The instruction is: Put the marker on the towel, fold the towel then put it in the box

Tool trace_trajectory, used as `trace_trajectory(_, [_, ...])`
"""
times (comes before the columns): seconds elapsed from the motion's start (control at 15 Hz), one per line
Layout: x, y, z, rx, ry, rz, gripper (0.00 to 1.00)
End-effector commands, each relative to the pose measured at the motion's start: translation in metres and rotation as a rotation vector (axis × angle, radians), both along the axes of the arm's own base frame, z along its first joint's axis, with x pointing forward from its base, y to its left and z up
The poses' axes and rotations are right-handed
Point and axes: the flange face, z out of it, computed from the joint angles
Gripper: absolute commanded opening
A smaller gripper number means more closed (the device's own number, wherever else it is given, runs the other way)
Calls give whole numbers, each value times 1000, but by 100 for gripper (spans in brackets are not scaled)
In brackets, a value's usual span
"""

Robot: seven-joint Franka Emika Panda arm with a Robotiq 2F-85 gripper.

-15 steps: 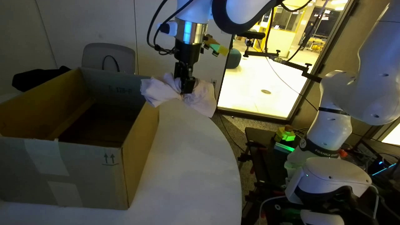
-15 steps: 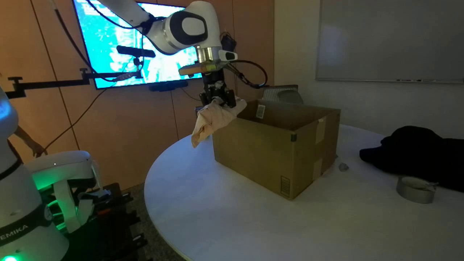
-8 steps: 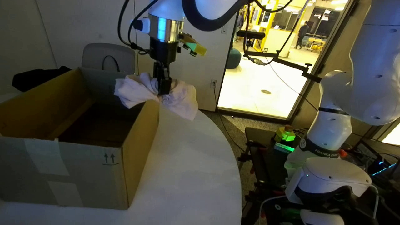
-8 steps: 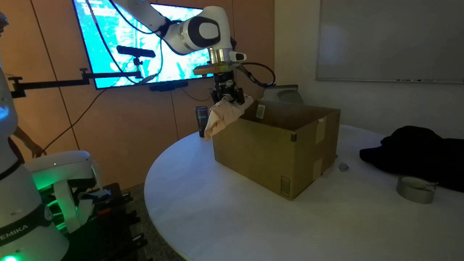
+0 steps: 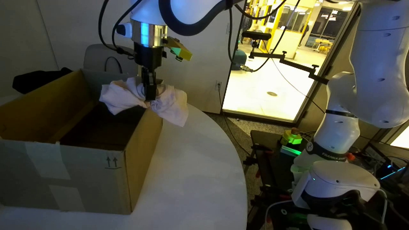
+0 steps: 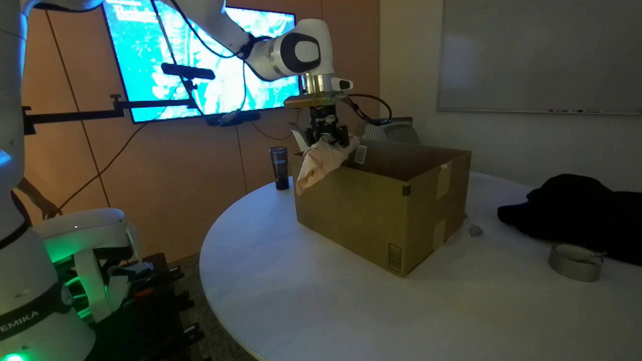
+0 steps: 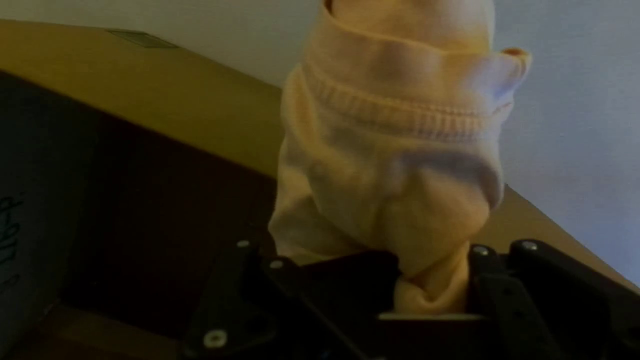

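Just now swung leftward in an exterior view, from above the tabletop (image 5: pixel 191 172) to about over the right-hand wall of the cardboard box (image 5: pixel 92 172). Note that box, filling the left and lower left of the frame, upright and uncovered on top. Left of centre, pinches the towel (image 5: pixel 127 97) by its gathered middle with the end effector (image 5: pixel 150 94), clenched on the cloth. Drapes it in two lobes: leftward over the dark interior, rightward outside the wall, above the tabletop. Cannot tell whether touching the rim. By the same motion, drifted rightward in an exterior view, bringing the tumbler (image 6: pixel 280 168) into full sight left of centre. Near the right edge there, includes a bundle of black fabric (image 6: pixel 574 215) and a roll of tape (image 6: pixel 574 268). In the wrist view, shows box interior at left, hemmed folds at centre, pale tabletop at upper right. Cannot make out the marker in any view; possibly wrapped inside the towel. Probably means folding finished and the last step begun, with the towel partway across the wall, not yet inside. Likely calls for more travel toward the middle of the box before any release; otherwise, might leave the cloth draped on the wall, or let hidden contents slip outside.
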Motion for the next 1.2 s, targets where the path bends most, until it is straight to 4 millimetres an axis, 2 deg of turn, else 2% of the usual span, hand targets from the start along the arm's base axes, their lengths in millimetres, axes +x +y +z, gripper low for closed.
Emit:
trace_trajectory(0.0, [24, 7, 5, 0, 16, -18, 0])
trace_trajectory(0.6, [68, 25, -2, 2, 39, -54, 0])
trace_trajectory(1.13, [88, 32, -9, 3, 59, -56, 0])
